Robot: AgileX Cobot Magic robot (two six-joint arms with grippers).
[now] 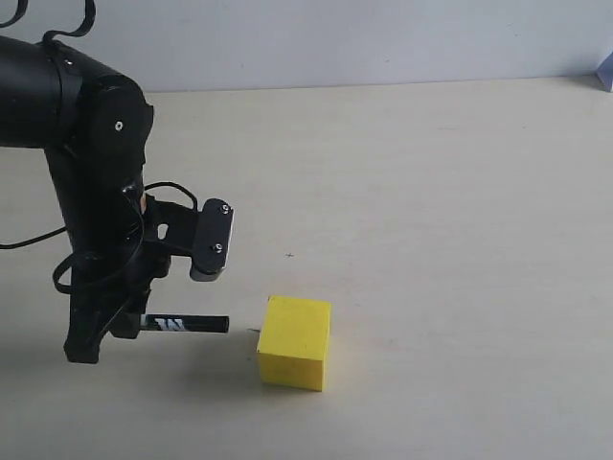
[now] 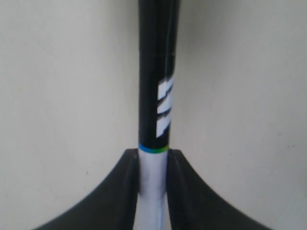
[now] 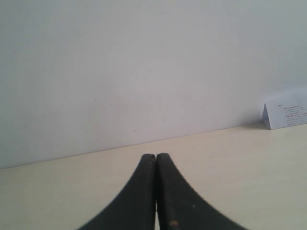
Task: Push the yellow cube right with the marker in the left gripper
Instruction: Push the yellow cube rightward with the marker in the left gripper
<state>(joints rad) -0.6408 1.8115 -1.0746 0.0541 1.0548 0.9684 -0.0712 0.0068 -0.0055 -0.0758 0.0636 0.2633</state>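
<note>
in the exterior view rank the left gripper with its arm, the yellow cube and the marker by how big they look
1. left gripper with its arm: by far the largest.
2. yellow cube.
3. marker: smallest, a thin stick; only the black part outside the gripper shows.

Seemingly a lab: bare pale table (image 1: 431,192), blank white wall (image 1: 335,38).
</note>
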